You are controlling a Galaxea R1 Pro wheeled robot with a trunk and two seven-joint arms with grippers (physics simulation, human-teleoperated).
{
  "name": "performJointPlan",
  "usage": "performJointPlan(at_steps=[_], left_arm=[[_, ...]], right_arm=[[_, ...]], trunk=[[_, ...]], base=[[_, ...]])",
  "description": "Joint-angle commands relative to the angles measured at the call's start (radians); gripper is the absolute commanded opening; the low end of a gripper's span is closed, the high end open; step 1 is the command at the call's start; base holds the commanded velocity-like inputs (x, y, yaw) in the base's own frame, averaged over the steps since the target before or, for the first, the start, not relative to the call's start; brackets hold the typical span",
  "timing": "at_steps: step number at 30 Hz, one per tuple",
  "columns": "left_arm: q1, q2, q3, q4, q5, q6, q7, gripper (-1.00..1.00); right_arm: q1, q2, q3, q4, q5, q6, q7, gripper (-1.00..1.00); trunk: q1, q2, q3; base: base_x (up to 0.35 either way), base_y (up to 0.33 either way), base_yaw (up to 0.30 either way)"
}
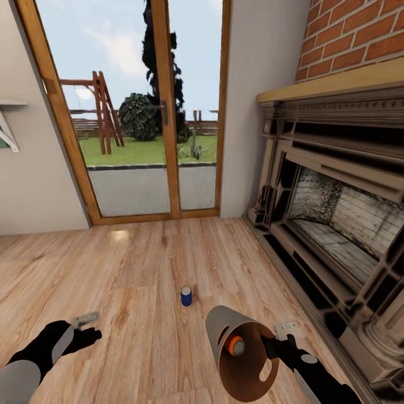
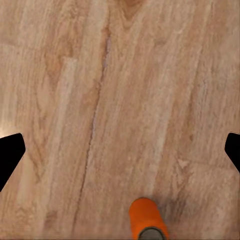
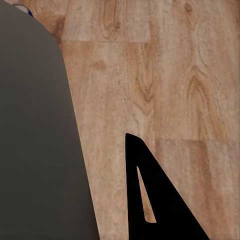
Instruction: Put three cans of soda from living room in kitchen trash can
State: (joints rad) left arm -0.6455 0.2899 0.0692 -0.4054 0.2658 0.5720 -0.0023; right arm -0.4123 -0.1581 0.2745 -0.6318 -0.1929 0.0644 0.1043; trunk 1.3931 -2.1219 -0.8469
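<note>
- Head view: the robot faces a corner of the living room, with wood-framed glass doors [image 1: 151,112] ahead, an ornate fireplace [image 1: 331,213] on the right under a red brick chimney [image 1: 359,39], and a light wood floor [image 1: 129,264].
- A dark blue soda can [image 1: 186,295] stands upright on the floor, between the two arms and a little ahead of them, touching neither.
- The right gripper [image 1: 269,342] holds a grey trash can [image 1: 238,350] by its rim. The bin is tilted so its brown inside faces the camera.
- An orange soda can [image 1: 234,344] lies inside the bin, its silver end towards the camera.
- The right wrist view shows the bin's grey wall [image 3: 35,130] close beside one dark finger [image 3: 160,200]. The fingers are closed on the rim.
- The left gripper [image 1: 84,331] hovers low over the floor at the left, holding nothing.
- In the left wrist view its two dark fingertips [image 2: 10,155] sit at opposite edges, spread wide apart over bare planks.
- In that same view a second orange can [image 2: 146,219] rests on the floor, clear of both fingertips.
</note>
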Motion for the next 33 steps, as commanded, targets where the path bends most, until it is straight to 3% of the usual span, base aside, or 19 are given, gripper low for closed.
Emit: performJointPlan(at_steps=[1,6,9,11,19,22,26,28,33], left_arm=[[-0.002,0.000,0.001,0.000,0.000,-0.001,0.002,1.00],[-0.008,-0.013,0.002,0.000,-0.005,-0.077,0.009,1.00],[-0.007,-0.059,-0.004,0.000,-0.008,-0.101,0.010,1.00],[-0.005,-0.072,-0.009,0.000,-0.013,-0.106,0.010,1.00],[-0.003,-0.115,-0.084,0.022,-0.022,-0.127,0.010,1.00],[-0.003,-0.121,-0.092,0.041,-0.023,-0.128,0.010,1.00],[-0.003,-0.126,-0.100,0.060,-0.023,-0.128,0.011,1.00],[-0.003,-0.126,-0.102,0.065,-0.023,-0.119,0.014,1.00],[-0.003,-0.126,-0.103,0.067,-0.022,-0.115,0.015,1.00]], right_arm=[[0.000,0.000,-0.001,-0.002,-0.002,0.000,0.000,-1.00],[0.000,0.000,0.000,-0.002,-0.002,0.000,0.000,-1.00],[0.000,0.001,0.000,-0.002,-0.002,0.000,0.000,-1.00],[0.000,0.001,0.000,-0.002,-0.002,0.000,0.000,-1.00],[-0.001,0.000,-0.002,-0.012,-0.002,0.000,0.000,-1.00],[-0.002,-0.001,-0.006,-0.027,-0.002,0.000,0.000,-1.00],[-0.002,-0.003,-0.013,-0.143,-0.002,0.002,0.001,-1.00],[-0.002,-0.007,-0.014,-0.276,-0.003,0.008,0.000,-1.00],[-0.002,-0.013,-0.017,-0.372,-0.005,0.014,0.001,-1.00]], trunk=[[0.000,0.000,0.000],[0.015,-0.028,-0.012],[0.027,-0.049,-0.022],[0.034,-0.063,-0.028],[0.065,-0.119,-0.053],[0.077,-0.140,-0.063],[0.092,-0.168,-0.075],[0.100,-0.182,-0.081],[0.119,-0.217,-0.097]], base=[[0.000,0.000,0.000],[0.000,0.000,0.000],[0.000,0.000,0.000],[0.000,0.000,0.000],[0.000,0.000,0.000],[0.000,0.000,0.000],[0.000,0.000,0.000],[0.000,0.000,0.000],[0.000,0.000,0.000]])
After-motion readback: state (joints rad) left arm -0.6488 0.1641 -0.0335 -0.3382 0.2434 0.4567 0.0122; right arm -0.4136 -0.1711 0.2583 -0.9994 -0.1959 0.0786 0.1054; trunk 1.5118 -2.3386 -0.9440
